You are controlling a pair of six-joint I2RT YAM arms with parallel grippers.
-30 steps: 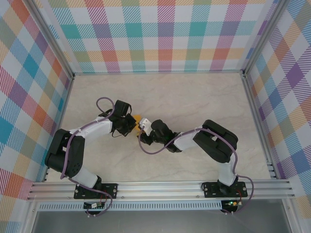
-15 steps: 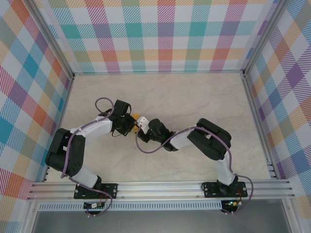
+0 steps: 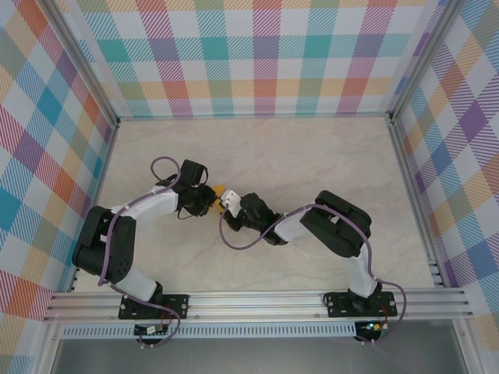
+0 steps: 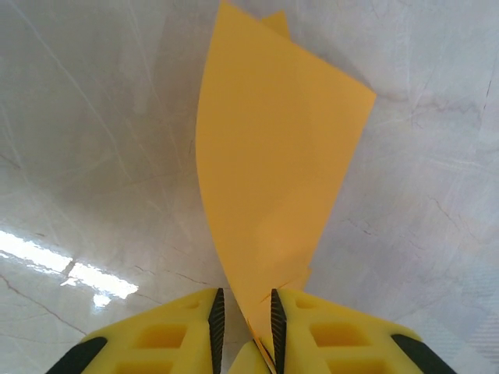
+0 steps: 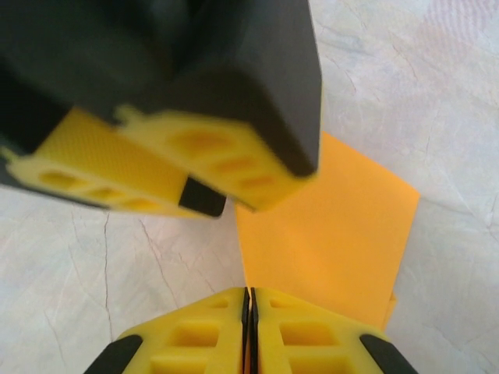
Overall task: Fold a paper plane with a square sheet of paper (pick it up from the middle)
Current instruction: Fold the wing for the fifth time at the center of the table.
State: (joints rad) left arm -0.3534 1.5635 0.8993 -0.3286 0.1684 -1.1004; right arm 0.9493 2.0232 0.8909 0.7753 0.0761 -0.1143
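The square sheet of paper (image 4: 273, 171) is orange and folded into a tapering, layered shape. It stands on edge just above the marbled table, between the two wrists (image 3: 221, 189). My left gripper (image 4: 243, 300) has its jaws slightly apart. The paper's narrow end sits in the gap, leaning on the right pad with clear space on the left. My right gripper (image 5: 249, 294) is shut on the paper's (image 5: 327, 234) near edge. The left gripper's yellow fingers (image 5: 210, 148) hang close in front of it. From above, the left gripper (image 3: 210, 201) and right gripper (image 3: 228, 202) meet tip to tip.
The marbled tabletop (image 3: 312, 156) spreads out behind and to both sides of the arms. Chequered walls (image 3: 265, 54) and aluminium posts enclose it. A metal rail (image 3: 257, 300) runs along the near edge by the arm bases.
My right gripper has closed onto the paper's edge and shifted slightly left. The left gripper's jaws have parted a little from shut.
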